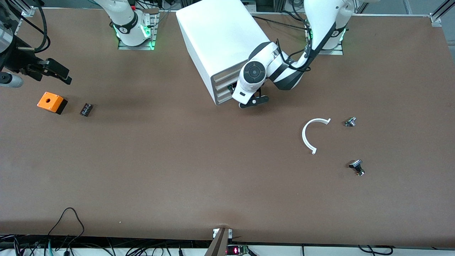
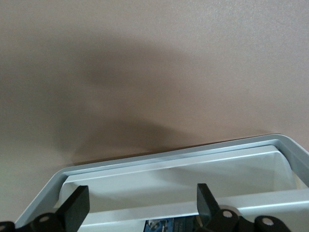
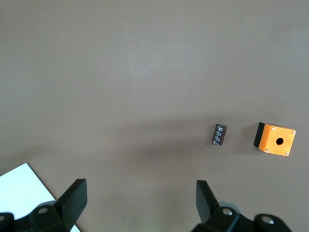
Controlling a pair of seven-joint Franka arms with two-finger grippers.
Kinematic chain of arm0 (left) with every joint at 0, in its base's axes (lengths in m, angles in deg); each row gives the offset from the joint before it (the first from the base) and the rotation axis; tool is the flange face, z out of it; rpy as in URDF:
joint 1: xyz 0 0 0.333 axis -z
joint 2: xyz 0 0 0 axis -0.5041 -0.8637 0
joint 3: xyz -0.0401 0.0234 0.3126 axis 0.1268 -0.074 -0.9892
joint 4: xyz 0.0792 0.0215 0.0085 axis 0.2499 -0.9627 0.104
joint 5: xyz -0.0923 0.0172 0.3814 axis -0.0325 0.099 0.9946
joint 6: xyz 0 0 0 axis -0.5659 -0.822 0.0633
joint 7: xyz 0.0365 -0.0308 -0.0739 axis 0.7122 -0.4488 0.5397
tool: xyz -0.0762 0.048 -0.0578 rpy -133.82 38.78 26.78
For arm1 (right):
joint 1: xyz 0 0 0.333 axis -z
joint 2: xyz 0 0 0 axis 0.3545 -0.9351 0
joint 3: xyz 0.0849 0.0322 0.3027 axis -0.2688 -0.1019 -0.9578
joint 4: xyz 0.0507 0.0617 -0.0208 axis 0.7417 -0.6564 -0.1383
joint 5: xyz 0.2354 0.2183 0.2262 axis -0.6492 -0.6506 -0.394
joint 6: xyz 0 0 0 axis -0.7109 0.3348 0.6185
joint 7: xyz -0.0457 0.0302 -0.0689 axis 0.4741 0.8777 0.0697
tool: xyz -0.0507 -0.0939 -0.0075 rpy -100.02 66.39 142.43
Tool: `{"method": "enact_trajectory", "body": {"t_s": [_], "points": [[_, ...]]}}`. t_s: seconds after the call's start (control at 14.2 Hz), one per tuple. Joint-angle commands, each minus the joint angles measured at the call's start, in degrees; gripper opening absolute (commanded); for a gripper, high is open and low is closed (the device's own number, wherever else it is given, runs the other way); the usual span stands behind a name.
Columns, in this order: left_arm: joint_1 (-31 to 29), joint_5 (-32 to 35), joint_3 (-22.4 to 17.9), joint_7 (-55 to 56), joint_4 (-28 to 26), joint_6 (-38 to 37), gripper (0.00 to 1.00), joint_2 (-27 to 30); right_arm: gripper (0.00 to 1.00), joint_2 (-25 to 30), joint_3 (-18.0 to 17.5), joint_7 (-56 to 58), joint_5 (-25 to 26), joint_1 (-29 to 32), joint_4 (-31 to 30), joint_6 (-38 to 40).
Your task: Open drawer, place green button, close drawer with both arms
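The white cabinet (image 1: 220,39) stands at the table's middle, near the arms' bases, with its drawer fronts (image 1: 223,87) facing the front camera. My left gripper (image 1: 253,101) is right in front of these drawers, open and empty. In the left wrist view its fingers (image 2: 77,205) straddle the cabinet's off-white drawer fronts (image 2: 193,166), none of which stands out over the table. A small blue-and-black thing (image 2: 159,225) shows there; no green cap shows, so I cannot tell whether it is the button. My right gripper (image 1: 57,73) hangs open and empty over the right arm's end of the table.
An orange box (image 1: 52,102) and a small black part (image 1: 86,109) lie near the right gripper, also in the right wrist view (image 3: 274,139). A white arc (image 1: 310,137), a silver knob (image 1: 350,122) and a black-capped button (image 1: 357,166) lie toward the left arm's end.
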Motion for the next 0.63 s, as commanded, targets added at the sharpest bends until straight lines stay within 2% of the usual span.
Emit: {"method": "enact_trajectory", "body": {"t_s": [0.0,0.14,0.28,0.42,0.56], "points": [[-0.91,-0.67,-0.19,-0.89,-0.08,-1.94,0.98,2.88,1.0,0.93,-1.18,1.27,0.18,1.34,-0.26,-0.17],[-2.58,-0.23,-0.72,-3.33,2.47,-5.27,0.98,4.2,1.0,0.93,-1.19,2.93,0.18,1.34,-0.18,0.0],[-7.22,3.27,-0.37,-9.55,5.28,-9.4,0.98,6.04,1.0,0.76,-1.19,3.47,0.1,1.34,-0.18,-0.17],[-9.26,6.26,-0.72,-14.84,8.0,-14.58,0.98,7.98,1.0,0.67,-1.19,3.47,0.18,1.34,0.0,-0.17],[-11.89,13.45,-0.46,-21.07,10.72,-19.6,0.98,10.0,1.0,0.67,-1.19,3.55,0.01,1.34,0.0,-0.17]]}}
